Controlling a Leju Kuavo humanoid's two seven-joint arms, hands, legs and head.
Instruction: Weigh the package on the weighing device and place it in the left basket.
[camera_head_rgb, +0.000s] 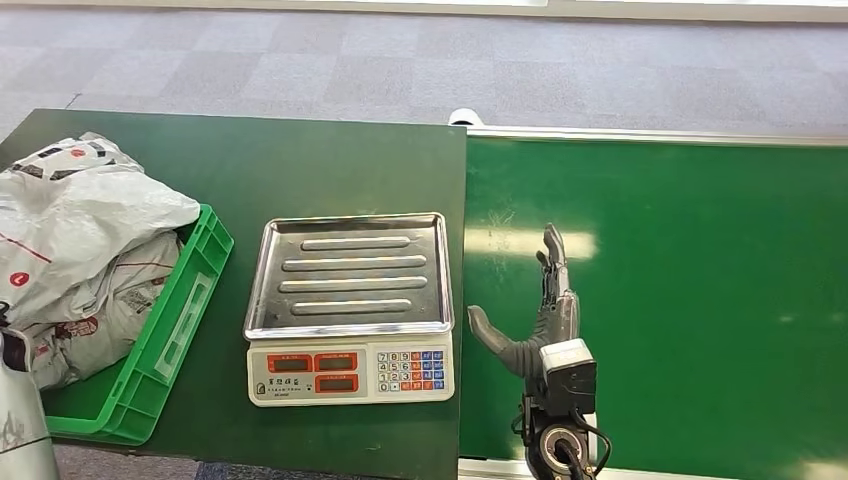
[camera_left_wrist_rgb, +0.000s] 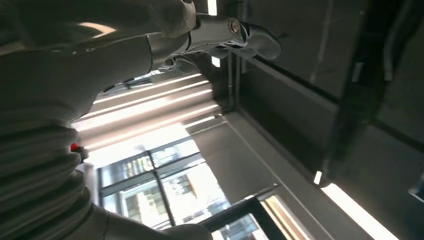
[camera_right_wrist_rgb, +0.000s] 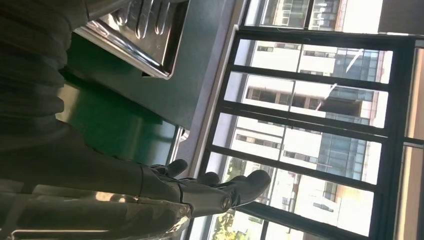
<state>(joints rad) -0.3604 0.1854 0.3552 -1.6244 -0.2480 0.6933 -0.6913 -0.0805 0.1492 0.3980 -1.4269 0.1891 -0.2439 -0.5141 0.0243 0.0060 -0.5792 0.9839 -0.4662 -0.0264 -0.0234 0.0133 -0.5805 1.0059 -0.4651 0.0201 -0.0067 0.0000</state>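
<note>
The weighing scale (camera_head_rgb: 349, 306) stands mid-table, and its steel tray (camera_head_rgb: 348, 273) is bare; a corner of that tray (camera_right_wrist_rgb: 135, 35) appears in the right wrist view. Grey plastic packages (camera_head_rgb: 80, 250) lie heaped in the green basket (camera_head_rgb: 190, 300) at the left. My right hand (camera_head_rgb: 545, 310) hovers over the green belt just right of the scale, fingers straight, thumb apart, holding nothing; the same hand (camera_right_wrist_rgb: 200, 190) appears in the right wrist view. My left hand (camera_left_wrist_rgb: 235, 30) points up at the ceiling with its fingers stretched out and nothing in it. My left arm (camera_head_rgb: 20, 420) shows at the lower left corner.
A bright green conveyor belt (camera_head_rgb: 700, 300) fills the right half, butting against the dark green table (camera_head_rgb: 300, 170). Grey carpet floor (camera_head_rgb: 400, 60) lies beyond. The basket overhangs the table's front left edge.
</note>
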